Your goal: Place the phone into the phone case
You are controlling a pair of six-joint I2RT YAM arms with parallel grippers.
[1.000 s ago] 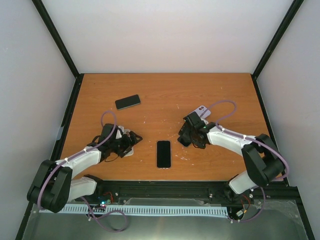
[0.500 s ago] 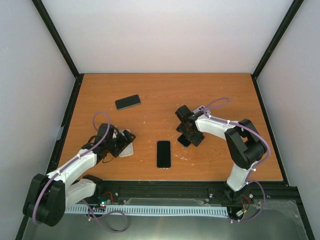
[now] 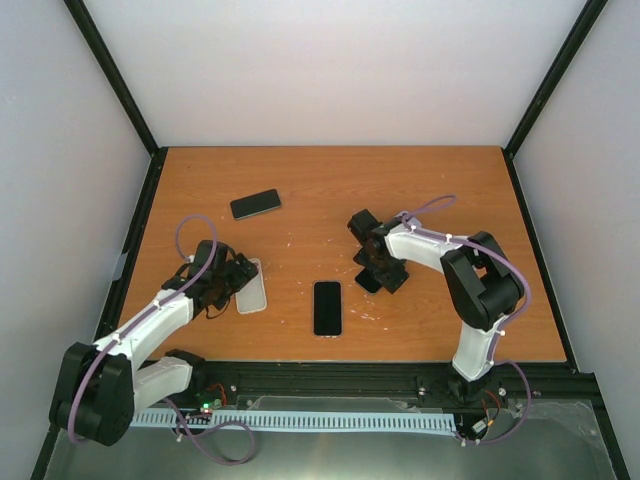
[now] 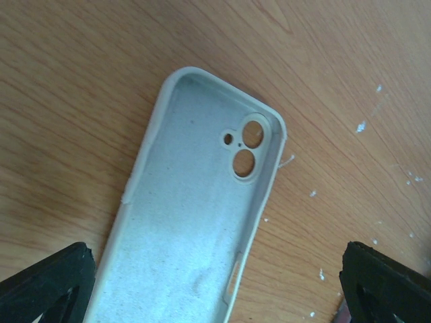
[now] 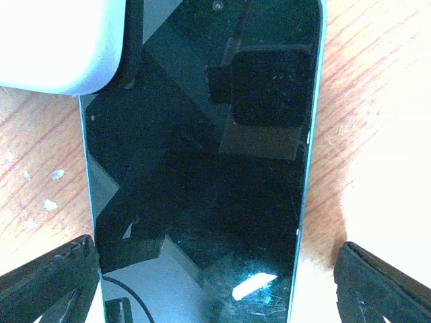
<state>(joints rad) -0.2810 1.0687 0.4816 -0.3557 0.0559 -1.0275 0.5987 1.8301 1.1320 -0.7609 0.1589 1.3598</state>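
Observation:
A pale grey phone case (image 3: pixel 252 288) lies open side up on the wooden table. In the left wrist view the case (image 4: pixel 202 222) shows its two camera holes. My left gripper (image 3: pixel 232 277) sits at the case's left end, open, and the case runs between its black fingertips (image 4: pixel 47 286); nothing is gripped. My right gripper (image 3: pixel 377 265) hovers low at centre right, also open. A black-screened phone (image 5: pixel 202 168) with a teal edge lies flat between its fingertips (image 5: pixel 384 286). The top view hides most of that phone under the gripper.
A second black phone (image 3: pixel 327 308) lies screen up near the front middle. A third dark phone (image 3: pixel 255 204) lies at the back left. A pale blurred shape (image 5: pixel 60 40) covers the upper left corner of the right wrist view. Black frame rails (image 3: pixel 130 240) edge the table.
My left gripper has drawn back to the left, uncovering the case. My right arm has turned in place, and its gripper now hides the pale-backed phone seen earlier.

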